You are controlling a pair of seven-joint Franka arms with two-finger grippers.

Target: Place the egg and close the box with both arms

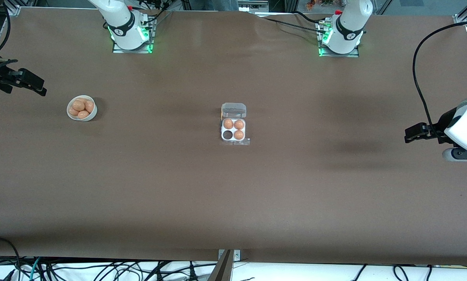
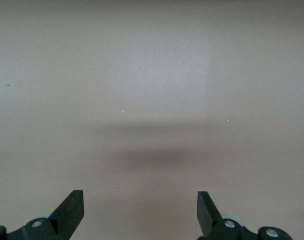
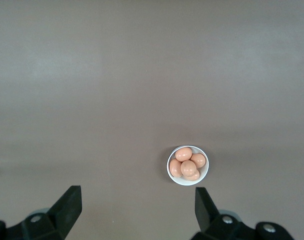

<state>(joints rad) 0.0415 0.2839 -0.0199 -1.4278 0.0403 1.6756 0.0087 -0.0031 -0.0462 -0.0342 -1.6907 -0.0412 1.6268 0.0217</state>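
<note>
The box lies at the table's middle with its clear lid open, on the side toward the robots' bases. Its whitish tray holds three brown eggs; one cell nearest the front camera, toward the right arm's end, is empty. A round white bowl with several brown eggs sits toward the right arm's end; it also shows in the right wrist view. My right gripper is open and empty, up in the air beside the bowl at the table's end. My left gripper is open and empty over bare table at the left arm's end.
The brown table spreads wide around the box. The arms' bases stand along the edge farthest from the front camera. Black cables hang by the left arm.
</note>
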